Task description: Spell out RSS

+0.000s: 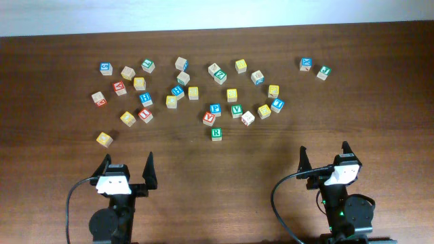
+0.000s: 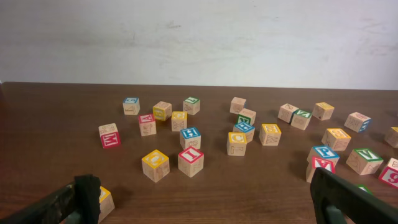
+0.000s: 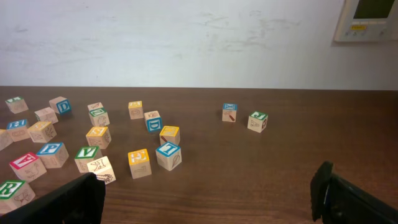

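Observation:
The green cube with a white R sits alone, nearest the front of the scattered cubes; it also shows at the lower left of the right wrist view. Several yellow-faced cubes lie among the others, such as one at the left and one in the middle. I cannot read which of them carry S. My left gripper is open and empty near the front edge. My right gripper is open and empty at the front right.
Many letter cubes are spread across the far half of the dark wooden table. A green V cube lies behind the R. A yellow cube sits just ahead of my left gripper. Two cubes stand apart at the far right.

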